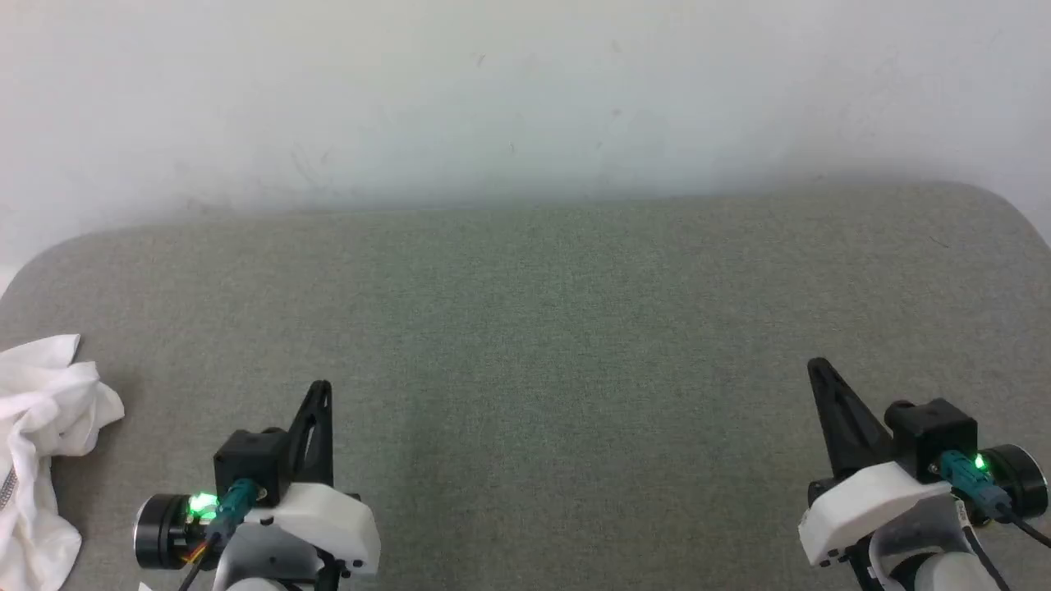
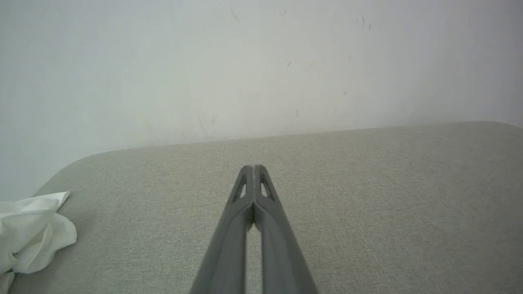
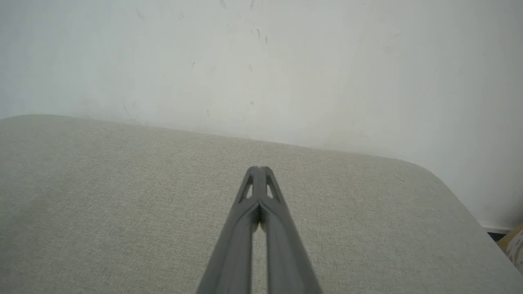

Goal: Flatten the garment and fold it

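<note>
The white garment (image 1: 41, 460) lies crumpled at the left edge of the grey-green padded surface (image 1: 542, 328), partly cut off by the frame; a grey stitched seam shows on it. The left wrist view catches the garment (image 2: 32, 232) at its lower left as a bunched heap. My left gripper (image 1: 322, 386) sits at the lower left of the head view, to the right of the garment and apart from it. In the left wrist view its fingertips (image 2: 253, 167) meet, shut on nothing. My right gripper (image 1: 814, 364) rests at the lower right, fingertips (image 3: 258, 168) pressed together, shut and empty.
A pale wall (image 1: 525, 98) rises directly behind the padded surface's far edge. The surface has rounded corners at far left and far right. A tan patterned object (image 3: 512, 245) shows beyond the surface's right edge in the right wrist view.
</note>
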{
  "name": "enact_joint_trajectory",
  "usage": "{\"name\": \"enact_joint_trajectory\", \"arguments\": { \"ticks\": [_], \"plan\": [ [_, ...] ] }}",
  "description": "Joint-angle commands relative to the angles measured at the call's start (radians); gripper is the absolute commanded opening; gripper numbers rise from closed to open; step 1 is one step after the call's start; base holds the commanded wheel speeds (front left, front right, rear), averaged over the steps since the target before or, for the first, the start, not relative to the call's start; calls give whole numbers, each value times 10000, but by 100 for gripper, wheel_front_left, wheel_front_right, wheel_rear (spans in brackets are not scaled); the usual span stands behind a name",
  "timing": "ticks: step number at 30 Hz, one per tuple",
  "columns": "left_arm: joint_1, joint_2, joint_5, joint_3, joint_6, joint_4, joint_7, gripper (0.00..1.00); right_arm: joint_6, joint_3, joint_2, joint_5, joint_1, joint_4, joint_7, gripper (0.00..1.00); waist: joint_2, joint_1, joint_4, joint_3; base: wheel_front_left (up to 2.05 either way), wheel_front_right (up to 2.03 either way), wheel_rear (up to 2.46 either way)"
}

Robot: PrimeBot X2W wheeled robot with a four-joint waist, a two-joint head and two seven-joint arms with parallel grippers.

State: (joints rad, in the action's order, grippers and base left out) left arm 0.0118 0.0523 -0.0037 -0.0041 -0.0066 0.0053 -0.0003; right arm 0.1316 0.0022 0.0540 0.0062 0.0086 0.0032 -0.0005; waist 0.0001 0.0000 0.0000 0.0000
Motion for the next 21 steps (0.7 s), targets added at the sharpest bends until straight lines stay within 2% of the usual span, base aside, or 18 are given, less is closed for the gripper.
{"name": "enact_joint_trajectory", "arguments": {
  "ticks": [1, 21],
  "plan": [
    [-118, -20, 37, 41, 66, -53, 3, 0, -9, -22, -38, -62, -86, -32, 5, 0, -1, 0, 0, 0, 0, 0, 0],
    [-118, -20, 37, 41, 66, -53, 3, 0, -9, -22, -38, -62, -86, -32, 5, 0, -1, 0, 0, 0, 0, 0, 0]
  ]
}}
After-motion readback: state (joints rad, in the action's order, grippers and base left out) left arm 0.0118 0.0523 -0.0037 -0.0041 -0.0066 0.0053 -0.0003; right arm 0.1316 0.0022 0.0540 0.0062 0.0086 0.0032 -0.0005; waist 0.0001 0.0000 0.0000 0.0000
